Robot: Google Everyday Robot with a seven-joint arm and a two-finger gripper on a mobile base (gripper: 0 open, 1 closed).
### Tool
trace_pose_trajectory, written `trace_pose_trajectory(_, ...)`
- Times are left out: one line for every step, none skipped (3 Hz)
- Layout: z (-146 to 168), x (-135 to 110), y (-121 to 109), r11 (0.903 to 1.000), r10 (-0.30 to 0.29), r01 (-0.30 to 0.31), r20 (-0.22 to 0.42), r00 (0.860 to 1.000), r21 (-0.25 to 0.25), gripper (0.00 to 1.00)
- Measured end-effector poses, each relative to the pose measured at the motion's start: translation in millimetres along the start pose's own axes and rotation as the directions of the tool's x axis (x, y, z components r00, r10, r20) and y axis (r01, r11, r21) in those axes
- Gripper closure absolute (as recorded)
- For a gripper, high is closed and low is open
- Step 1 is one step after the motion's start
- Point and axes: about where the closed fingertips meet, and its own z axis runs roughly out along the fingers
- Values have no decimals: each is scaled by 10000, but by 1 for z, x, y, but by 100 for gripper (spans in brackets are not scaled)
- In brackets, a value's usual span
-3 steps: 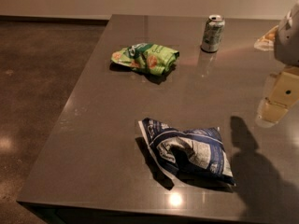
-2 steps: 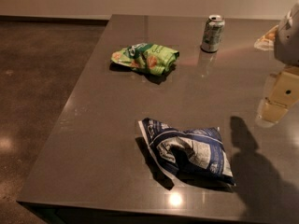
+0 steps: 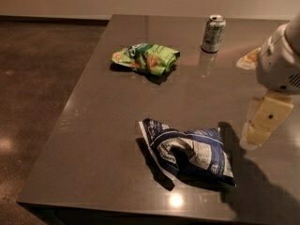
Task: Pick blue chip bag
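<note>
Blue chip bag lies on counter, left of jaws, apart. Jaws above counter, fully open. We judge bag light, crinkly, slippery, crushable; pinch raised crumpled fold, gently.

No legible text or brand: print on the blue chip bag, on the green bag and on the can is too blurred to read, and there is no readable mark on the gripper, which is over the table's right side, near the blue chip bag.
</note>
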Motion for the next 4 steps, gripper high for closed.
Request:
trace_pose_trajectory(28, -13, 25, 9961, -420, 444, 319, 9986, -768, 0)
trace_pose_trajectory(51, -25, 46, 9860, -805, 879, 574, 9951, -1418, 0)
trace_pose_trajectory(66, -33, 63, 9733, -1186, 1297, 684, 9906, -1895, 0)
trace_pose_trajectory(79, -40, 77, 9589, -1557, 1662, 632, 9858, -2298, 13)
